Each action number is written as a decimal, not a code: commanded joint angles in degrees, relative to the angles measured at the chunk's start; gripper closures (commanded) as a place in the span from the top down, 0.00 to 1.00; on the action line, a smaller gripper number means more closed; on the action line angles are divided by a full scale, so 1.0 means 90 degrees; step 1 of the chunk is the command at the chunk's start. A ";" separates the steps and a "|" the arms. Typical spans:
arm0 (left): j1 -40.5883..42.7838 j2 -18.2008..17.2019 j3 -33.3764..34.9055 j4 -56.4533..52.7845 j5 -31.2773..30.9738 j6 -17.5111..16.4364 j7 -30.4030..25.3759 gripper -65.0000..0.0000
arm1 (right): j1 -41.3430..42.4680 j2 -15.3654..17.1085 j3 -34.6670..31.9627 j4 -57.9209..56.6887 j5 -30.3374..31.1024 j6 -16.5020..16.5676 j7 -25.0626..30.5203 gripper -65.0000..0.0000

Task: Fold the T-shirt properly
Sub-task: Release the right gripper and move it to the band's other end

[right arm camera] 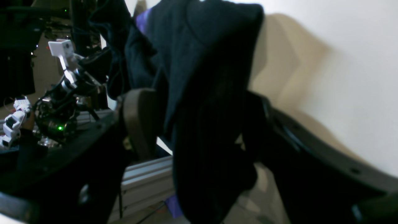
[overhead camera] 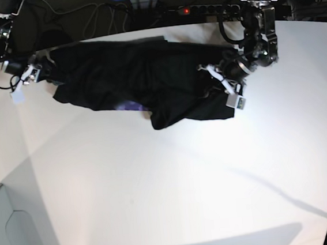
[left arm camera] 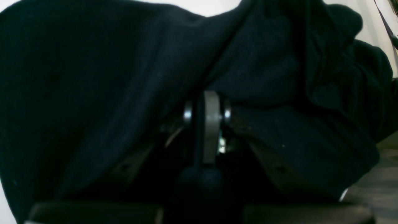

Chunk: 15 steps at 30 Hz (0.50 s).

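The T-shirt [overhead camera: 142, 81] is hanging stretched between the 2 arms above the far part of the white worktop [overhead camera: 175, 179], running as a long black band from the left side of the base view to just right of its middle, with its lower edge sagging toward the surface and a small patch of purple [overhead camera: 132, 106] showing along that edge. The left hand [left arm camera: 206, 105], on the right of the base view, is pinching the cloth: in its wrist view the 2 fingers [left arm camera: 212, 124] are lying pressed together with a fold of the dark fabric caught between them, and the rest of the garment is draping over and around them, filling nearly the whole view. The right hand [right arm camera: 199, 124], on the left of the base view, is standing with its jaws wide apart; in its wrist view a thick bunch of the shirt is hanging down through the gap between the tan finger pad [right arm camera: 140, 121] on one side and the black finger [right arm camera: 295, 146] on the other, touching the pad, though whether the fingers are actually pressing on it I cannot tell. A sliver of purple is also peeking out near the top of that view. Cables [overhead camera: 101, 18] are lying beyond the worktop's far edge.
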 commanded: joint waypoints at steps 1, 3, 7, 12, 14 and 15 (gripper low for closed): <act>0.0137 -0.0017 0.0001 -0.0151 0.0866 0.0477 0.0716 0.10 | -0.0054 0.0049 -0.0068 0.0008 -0.0268 0.0094 -0.0164 0.64; 0.0137 0.0022 0.0001 -0.0151 0.0895 0.0477 0.0716 0.10 | -0.0054 0.0049 -0.0156 0.0008 -0.0268 0.0094 -0.0164 0.64; 0.0137 0.0032 0.0001 -0.0151 0.0895 0.0477 0.0716 0.10 | -0.0044 0.0039 -0.0224 0.0008 -0.0268 0.0094 -0.0164 0.55; 0.0137 0.0032 0.0001 -0.0151 0.0886 0.0477 0.0716 0.10 | -0.0044 0.0049 -0.0224 0.0008 -0.0268 0.0094 -0.0164 0.38; 0.0137 0.0032 0.0001 -0.0151 0.0886 0.0477 0.0716 0.10 | -0.0044 0.0049 -0.0224 0.0008 -0.0268 0.0094 -0.0164 0.32; 0.0137 0.0032 0.0001 -0.0141 0.0876 0.0477 0.0716 0.10 | -0.0044 0.0049 -0.0224 0.0008 -0.0268 0.0094 -0.0164 0.29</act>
